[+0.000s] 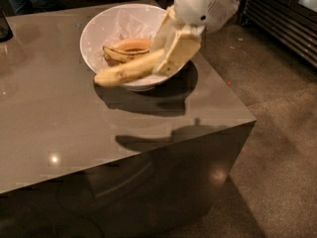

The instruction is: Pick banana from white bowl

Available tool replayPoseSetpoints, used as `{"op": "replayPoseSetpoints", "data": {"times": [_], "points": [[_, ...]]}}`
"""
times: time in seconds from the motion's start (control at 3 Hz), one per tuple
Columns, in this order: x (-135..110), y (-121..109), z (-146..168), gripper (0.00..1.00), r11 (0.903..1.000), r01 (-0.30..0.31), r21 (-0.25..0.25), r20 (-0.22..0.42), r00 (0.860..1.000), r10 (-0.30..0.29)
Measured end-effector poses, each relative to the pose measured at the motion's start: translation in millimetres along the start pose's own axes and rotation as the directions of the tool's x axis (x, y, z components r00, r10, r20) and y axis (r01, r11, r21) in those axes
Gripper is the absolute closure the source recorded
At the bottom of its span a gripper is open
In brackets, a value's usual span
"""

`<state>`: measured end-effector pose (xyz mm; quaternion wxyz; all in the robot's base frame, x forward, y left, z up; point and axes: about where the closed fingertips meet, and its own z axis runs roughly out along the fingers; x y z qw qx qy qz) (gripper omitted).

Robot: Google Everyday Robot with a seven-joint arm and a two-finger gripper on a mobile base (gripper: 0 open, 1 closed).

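Note:
The white bowl (101, 36) stands on the grey table near its far right corner. My gripper (168, 58) hangs over the bowl's right side and is shut on the right end of the pale, nearly straight banana (128, 71). The banana is lifted above the bowl's front rim, its free end pointing left. A darker, curved, speckled banana (120, 54) lies inside the bowl, with an orange-brown round thing (132, 44) behind it.
The grey table (59, 128) ends just right of the bowl and drops to the floor. A dark object (4, 26) stands at the table's far left edge. A dark slatted unit (290, 26) stands at the right rear.

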<state>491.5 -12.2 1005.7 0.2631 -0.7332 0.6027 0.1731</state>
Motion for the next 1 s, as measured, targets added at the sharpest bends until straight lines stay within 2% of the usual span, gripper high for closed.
{"op": "replayPoseSetpoints", "data": {"times": [0.67,1.0], "points": [[10.6,60.6,3.7,1.0,0.9962,-0.085,-0.02,0.019,0.996,0.085],[13.6,78.0,6.2,1.0,0.9945,-0.102,-0.025,0.006,0.995,0.102]]}}
